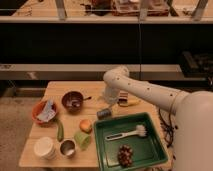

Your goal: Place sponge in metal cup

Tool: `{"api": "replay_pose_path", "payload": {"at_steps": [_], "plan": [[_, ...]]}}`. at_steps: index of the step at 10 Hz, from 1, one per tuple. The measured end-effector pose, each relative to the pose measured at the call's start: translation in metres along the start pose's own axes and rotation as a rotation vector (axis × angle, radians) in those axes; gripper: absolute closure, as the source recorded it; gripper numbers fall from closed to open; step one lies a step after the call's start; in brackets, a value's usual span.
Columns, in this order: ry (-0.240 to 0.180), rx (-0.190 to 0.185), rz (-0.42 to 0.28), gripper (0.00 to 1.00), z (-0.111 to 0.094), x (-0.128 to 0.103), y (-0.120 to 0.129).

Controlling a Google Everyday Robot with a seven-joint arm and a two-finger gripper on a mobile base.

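The sponge [104, 113] looks like the small gray block in the middle of the table [55, 90], just past the top left corner of the green tray [155, 150]. The gripper [110, 101] hangs right above it, at the end of the white arm [145, 90]. I cannot tell how wide the gripper is or if it holds anything. The metal cup [67, 148] stands at the lower left, between a white cup [45, 148] and a green thing [82, 140], well apart from the sponge.
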Motion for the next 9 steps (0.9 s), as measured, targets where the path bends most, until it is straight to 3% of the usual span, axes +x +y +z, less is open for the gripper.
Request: {"api": "replay_pose_path", "payload": {"at_steps": [4, 6, 9], "plan": [[-0.021, -0.027, 0.004, 0.2, -0.005, 0.005, -0.007], [-0.021, -0.042, 0.007, 0.33, 0.005, 0.006, -0.004], [-0.01, -0.042, -0.003, 0.64, 0.017, 0.003, -0.005]]}}
